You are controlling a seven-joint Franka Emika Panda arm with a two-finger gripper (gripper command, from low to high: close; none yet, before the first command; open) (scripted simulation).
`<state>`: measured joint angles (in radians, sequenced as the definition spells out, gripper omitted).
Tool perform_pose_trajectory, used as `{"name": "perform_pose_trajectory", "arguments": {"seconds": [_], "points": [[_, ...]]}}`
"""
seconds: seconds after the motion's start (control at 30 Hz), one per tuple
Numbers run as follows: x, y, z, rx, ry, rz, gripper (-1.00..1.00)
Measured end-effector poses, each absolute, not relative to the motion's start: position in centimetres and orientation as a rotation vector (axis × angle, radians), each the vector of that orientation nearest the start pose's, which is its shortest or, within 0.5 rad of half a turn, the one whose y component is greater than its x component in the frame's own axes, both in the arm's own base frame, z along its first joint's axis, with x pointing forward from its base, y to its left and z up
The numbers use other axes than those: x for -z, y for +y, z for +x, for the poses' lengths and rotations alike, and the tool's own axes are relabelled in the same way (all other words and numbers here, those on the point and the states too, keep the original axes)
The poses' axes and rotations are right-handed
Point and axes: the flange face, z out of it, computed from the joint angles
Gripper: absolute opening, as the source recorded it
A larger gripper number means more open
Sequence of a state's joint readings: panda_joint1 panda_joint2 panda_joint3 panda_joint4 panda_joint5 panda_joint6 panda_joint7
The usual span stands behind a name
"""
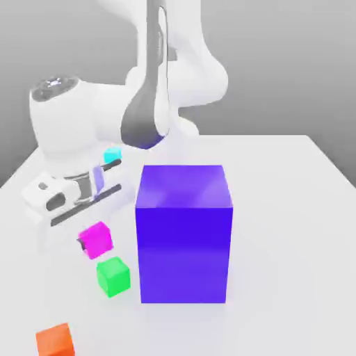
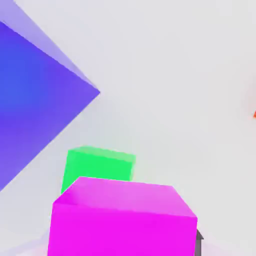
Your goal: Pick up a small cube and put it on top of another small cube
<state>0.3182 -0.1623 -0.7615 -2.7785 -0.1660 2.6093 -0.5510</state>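
Hand [image 1: 89, 240] pinches the magenta cube [image 1: 95, 239], lifted just off the worktop [image 1: 292, 208]. Green cube [image 1: 112, 275] sits just beyond; carry it squarely above, level, then lower gently.

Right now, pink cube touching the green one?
Apart. The exterior view shows the pink cube above the green cube, with a strip of white table between them.
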Motion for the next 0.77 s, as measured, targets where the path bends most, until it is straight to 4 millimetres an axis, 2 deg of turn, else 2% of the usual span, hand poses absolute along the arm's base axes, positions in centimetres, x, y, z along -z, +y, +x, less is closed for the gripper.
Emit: {"name": "perform_pose_trajectory", "arguments": {"seconds": [0.1, 0.17, 0.57, 0.77], "points": [[-24.7, -12.5, 34.1, -0.004, -0.808, -3.021, -1.00], [-24.3, -12.9, 33.4, -0.003, -0.930, -2.989, -1.00], [-19.5, -11.9, 33.8, 0.002, -0.969, -2.897, -1.00], [-18.0, -12.7, 33.4, 0.001, -0.960, -2.941, -1.00]]}}
